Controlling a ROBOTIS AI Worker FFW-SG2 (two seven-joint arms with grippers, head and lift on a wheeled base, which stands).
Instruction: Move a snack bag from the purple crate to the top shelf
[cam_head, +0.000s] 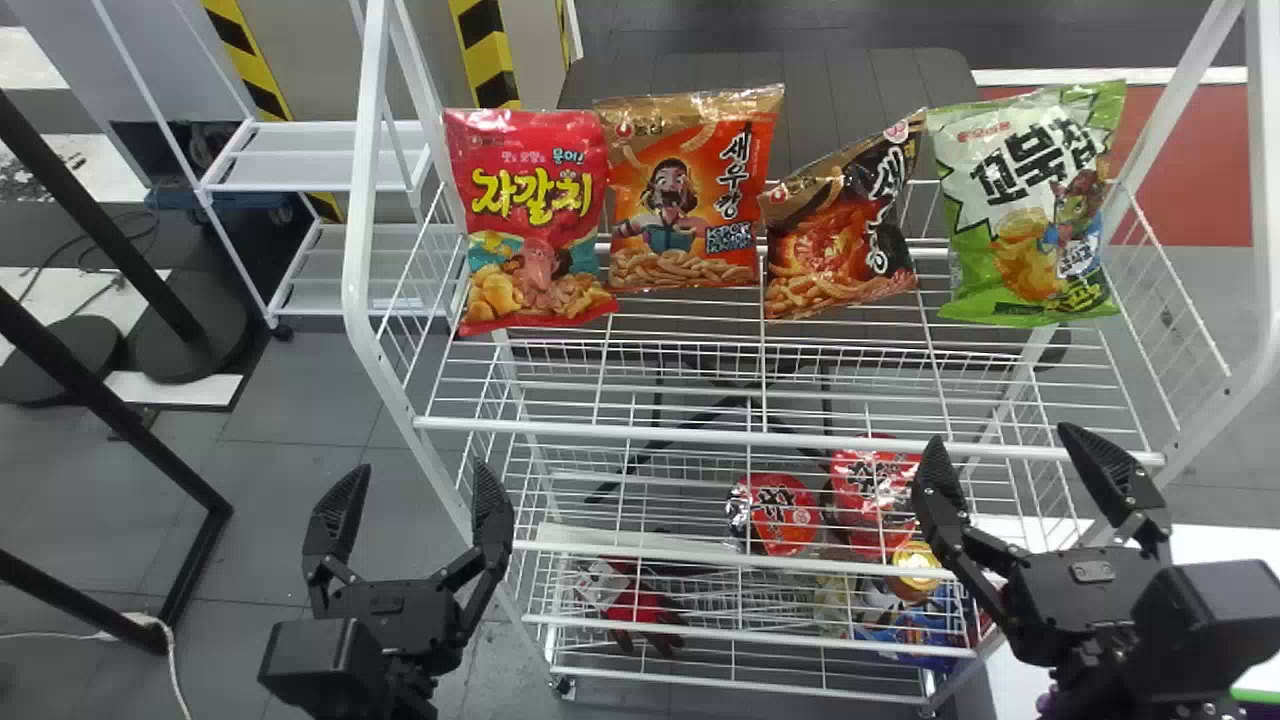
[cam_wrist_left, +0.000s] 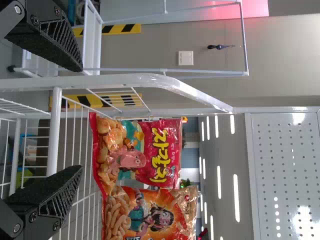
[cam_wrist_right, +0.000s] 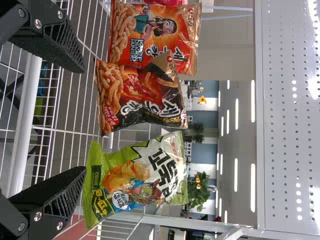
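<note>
1. Head view: the right gripper (cam_head: 1002, 434) is spread wide with nothing between its fingers, just in front of the top shelf (cam_head: 740, 437), near its right end.
2. Beyond and above it, the green bag (cam_head: 1030, 205) stands nearly upright, long axis vertical. Beside it the dark bag (cam_head: 845, 220) leans, its top tipped to the robot's right, close to the green bag's upper edge.
3. Farther left on that shelf stand the orange bag (cam_head: 690, 190) and the red bag (cam_head: 535, 215). Which bag is the task's cannot be told; all four are up there.
4. A purple and green edge (cam_head: 1254, 698), probably the crate's, lies low on the robot's right, so the right arm is nearer. If another bag is wanted, that arm would need to swing outward and down; otherwise the job looks finished and it need only back off.
5. The left gripper (cam_head: 422, 466) waits, empty and wide, by the shelf's left end.
</note>
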